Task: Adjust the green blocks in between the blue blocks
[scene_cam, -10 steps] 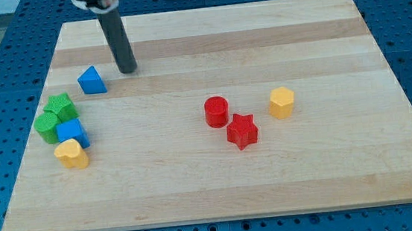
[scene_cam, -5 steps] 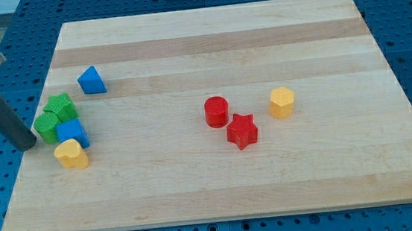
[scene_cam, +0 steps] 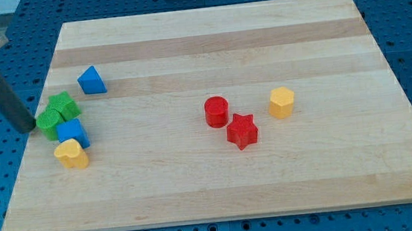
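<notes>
My tip [scene_cam: 28, 128] has shifted slightly farther, touching the left green block [scene_cam: 48, 122]; no claw, nothing gripped. Green star [scene_cam: 63, 106] sits between blue triangle [scene_cam: 91, 80] and blue cube [scene_cam: 71, 132]. Push rightward slowly, short strokes.

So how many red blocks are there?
2. A red cylinder sits right of the board's middle, and a red star sits just below-right of it. None seems hidden.
</notes>
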Tool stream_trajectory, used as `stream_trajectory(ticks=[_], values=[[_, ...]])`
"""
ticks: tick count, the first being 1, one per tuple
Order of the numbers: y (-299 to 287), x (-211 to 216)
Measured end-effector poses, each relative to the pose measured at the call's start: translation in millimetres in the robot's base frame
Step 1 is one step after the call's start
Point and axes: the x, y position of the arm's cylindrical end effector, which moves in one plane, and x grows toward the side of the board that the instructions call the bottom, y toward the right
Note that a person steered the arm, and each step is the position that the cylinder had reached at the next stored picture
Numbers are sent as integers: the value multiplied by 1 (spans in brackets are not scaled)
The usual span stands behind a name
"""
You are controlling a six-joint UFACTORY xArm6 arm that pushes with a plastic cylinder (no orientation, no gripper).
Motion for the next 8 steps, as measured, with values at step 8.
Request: stream_trajectory(ticks=[8], values=[[33,-3]])
